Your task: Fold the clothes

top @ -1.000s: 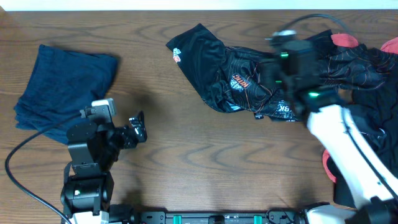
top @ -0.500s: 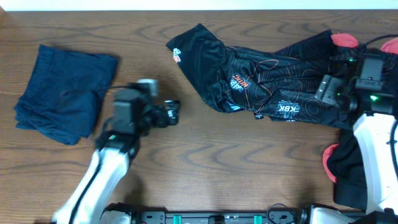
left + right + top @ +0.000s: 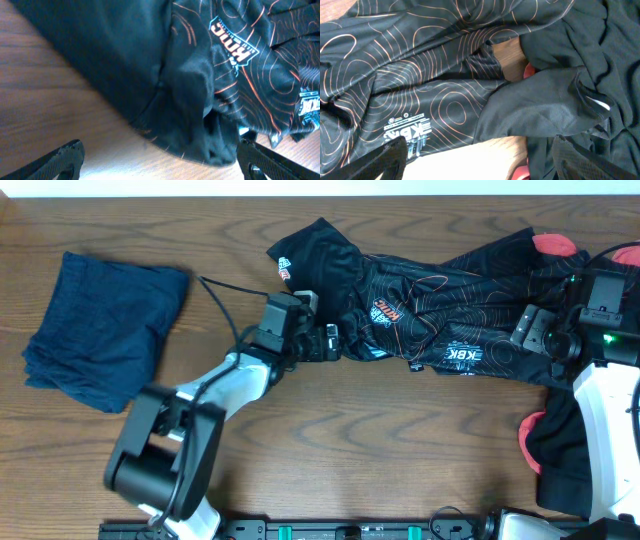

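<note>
The clothes' main piece, a black jersey (image 3: 430,310) with orange contour lines, lies crumpled across the table's back right. My left gripper (image 3: 330,342) is open at its lower left hem. In the left wrist view that hem (image 3: 200,100) bulges just ahead of the open left gripper (image 3: 160,160), with bare wood between the fingers. My right gripper (image 3: 530,332) is open over the jersey's right end. In the right wrist view the right gripper (image 3: 480,157) straddles the jersey's lettered edge (image 3: 420,100) and a plain black garment (image 3: 545,110), holding nothing.
A navy garment (image 3: 100,325) lies folded at the far left. Red cloth (image 3: 553,245) shows at the back right and another red piece (image 3: 527,442) under black fabric (image 3: 560,470) at the right edge. Bare wood (image 3: 400,440) fills the front middle.
The left arm swung from the front left across to the jersey's lower left hem. The right gripper opened wider and drew back from over the jersey to its right end.
</note>
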### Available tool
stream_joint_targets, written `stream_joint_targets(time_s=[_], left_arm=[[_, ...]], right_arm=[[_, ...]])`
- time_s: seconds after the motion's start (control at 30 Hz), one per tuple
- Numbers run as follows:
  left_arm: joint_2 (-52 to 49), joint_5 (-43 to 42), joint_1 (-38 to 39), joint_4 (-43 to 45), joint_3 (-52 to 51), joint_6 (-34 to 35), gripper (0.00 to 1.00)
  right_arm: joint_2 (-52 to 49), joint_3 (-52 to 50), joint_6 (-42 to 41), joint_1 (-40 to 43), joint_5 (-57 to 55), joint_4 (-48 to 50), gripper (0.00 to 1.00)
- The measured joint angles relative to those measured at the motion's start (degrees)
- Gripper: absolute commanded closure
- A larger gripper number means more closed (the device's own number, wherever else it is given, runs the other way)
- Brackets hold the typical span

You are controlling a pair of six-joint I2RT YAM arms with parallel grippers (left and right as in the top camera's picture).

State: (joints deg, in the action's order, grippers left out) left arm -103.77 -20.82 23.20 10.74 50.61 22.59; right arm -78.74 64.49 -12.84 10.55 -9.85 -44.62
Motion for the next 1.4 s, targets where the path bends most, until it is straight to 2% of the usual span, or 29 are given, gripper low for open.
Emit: stream_joint_targets(time_s=[0.23,0.3,0.4,0.5,0.53,0.77,0.87,1.0,1.03,1.07,1.13,1.23,1.4], left_arm=[[-4.0,1.3,2.9,5.7,0.6,3.0,0.01],[-4.8,1.8,3.2,7.2,0.9,3.7,0.09],[-6.5,2.4,3.5,9.4,1.4,5.4,0.39],[-7.6,3.0,3.8,10.1,1.5,6.3,0.86],[-8.0,3.0,4.0,10.1,1.5,6.4,0.94],[-8.0,5.2,2.3,10.0,1.5,6.3,0.94],[-6.4,7.9,-1.8,9.4,2.6,6.3,0.94],[-3.6,10.5,-9.9,8.6,9.3,6.3,0.93],[-2.9,11.0,-12.3,7.2,12.4,6.3,0.75],[-2.3,11.3,-14.2,5.7,15.0,6.1,0.37],[-1.2,12.2,-17.4,2.6,19.1,6.2,0.02],[0.4,11.5,-20.1,-3.6,21.7,6.2,0.02],[0.4,6.3,-19.1,-24.7,21.6,6.4,0.02]], right_arm=[[0.0,0.0,0.0,0.0,0.0,-0.2,0.09],[0.0,0.0,0.0,0.0,0.0,-0.2,0.09],[0.0,0.0,0.0,0.0,0.0,-0.2,0.09],[0.0,0.0,0.0,0.0,0.0,-0.2,0.09],[0.0,0.0,0.0,0.0,0.0,-0.2,0.09],[0.0,0.0,0.0,0.0,0.0,-0.2,0.09],[0.0,0.0,0.0,0.0,0.0,-0.2,0.09],[0.0,0.0,0.0,0.0,0.0,-0.2,0.09],[0.0,0.0,0.0,0.0,0.0,-0.2,0.09],[0.0,0.0,0.0,0.0,0.0,-0.2,0.09],[0.0,0.0,0.0,0.0,0.0,-0.2,0.09],[0.0,0.0,0.0,0.0,0.0,-0.2,0.09],[0.0,0.0,0.0,0.0,0.1,-0.5,0.08]])
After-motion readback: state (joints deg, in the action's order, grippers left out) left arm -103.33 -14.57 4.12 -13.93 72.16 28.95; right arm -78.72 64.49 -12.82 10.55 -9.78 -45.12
